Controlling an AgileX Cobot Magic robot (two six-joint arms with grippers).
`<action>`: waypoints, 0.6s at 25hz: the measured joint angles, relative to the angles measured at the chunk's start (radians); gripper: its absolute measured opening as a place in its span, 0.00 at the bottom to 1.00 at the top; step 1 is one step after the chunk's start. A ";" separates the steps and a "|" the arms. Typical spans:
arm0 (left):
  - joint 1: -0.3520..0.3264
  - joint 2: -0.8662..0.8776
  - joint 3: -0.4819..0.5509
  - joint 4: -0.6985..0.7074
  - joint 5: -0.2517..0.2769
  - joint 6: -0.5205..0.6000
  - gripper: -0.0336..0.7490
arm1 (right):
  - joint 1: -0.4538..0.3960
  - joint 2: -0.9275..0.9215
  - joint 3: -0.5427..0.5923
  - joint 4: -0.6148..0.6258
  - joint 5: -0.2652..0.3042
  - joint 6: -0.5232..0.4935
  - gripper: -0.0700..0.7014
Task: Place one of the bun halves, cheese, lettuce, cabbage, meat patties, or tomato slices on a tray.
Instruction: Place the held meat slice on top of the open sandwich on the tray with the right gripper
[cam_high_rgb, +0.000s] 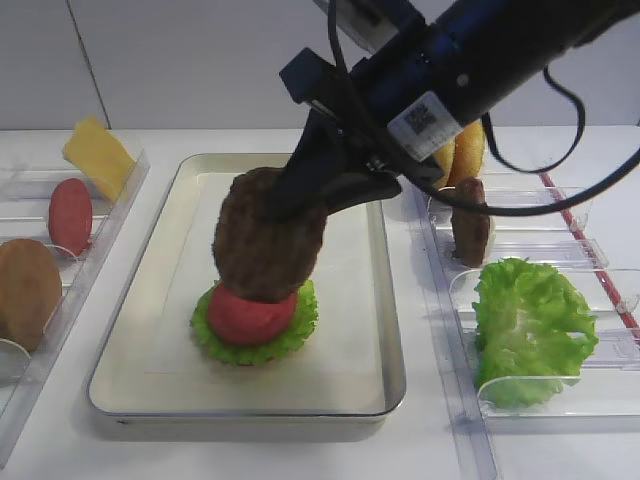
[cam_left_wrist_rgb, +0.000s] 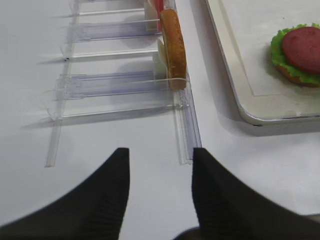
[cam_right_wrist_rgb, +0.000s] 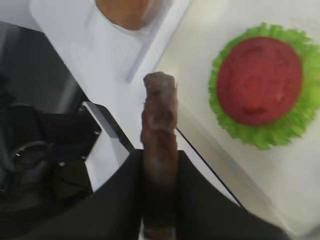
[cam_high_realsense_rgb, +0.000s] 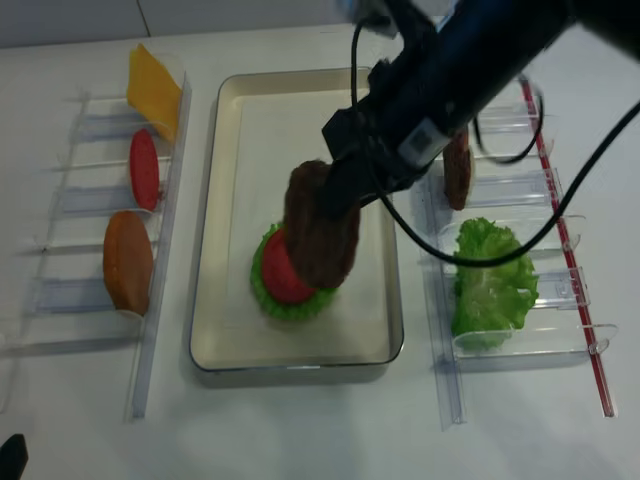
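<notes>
My right gripper (cam_high_rgb: 290, 195) is shut on a dark brown meat patty (cam_high_rgb: 268, 240), holding it on edge and tilted just above the stack on the cream tray (cam_high_rgb: 370, 300). The stack is a red tomato slice (cam_high_rgb: 250, 315) on frilly green lettuce (cam_high_rgb: 300, 330); in the left wrist view a bun half (cam_left_wrist_rgb: 300, 79) shows beneath them. In the right wrist view the patty (cam_right_wrist_rgb: 159, 115) stands between the right gripper's (cam_right_wrist_rgb: 159, 160) dark fingers, left of the tomato slice (cam_right_wrist_rgb: 259, 80). The left gripper (cam_left_wrist_rgb: 161, 155) is open over bare table. No cabbage is in view.
A clear rack on the left holds cheese (cam_high_rgb: 98, 155), a tomato slice (cam_high_rgb: 70, 215) and a bun half (cam_high_rgb: 27, 290). The right rack holds bun halves (cam_high_rgb: 460, 155), another patty (cam_high_rgb: 470, 228) and lettuce (cam_high_rgb: 530, 325). The right arm's cables hang over that rack.
</notes>
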 joint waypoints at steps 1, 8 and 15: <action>0.000 0.000 0.000 0.000 0.000 0.000 0.42 | 0.000 0.000 0.035 0.058 -0.026 -0.056 0.30; 0.000 0.000 0.000 0.000 0.000 0.000 0.42 | 0.000 0.000 0.244 0.412 -0.227 -0.284 0.30; 0.000 0.000 0.000 0.000 0.000 0.000 0.42 | 0.000 0.058 0.314 0.549 -0.294 -0.292 0.30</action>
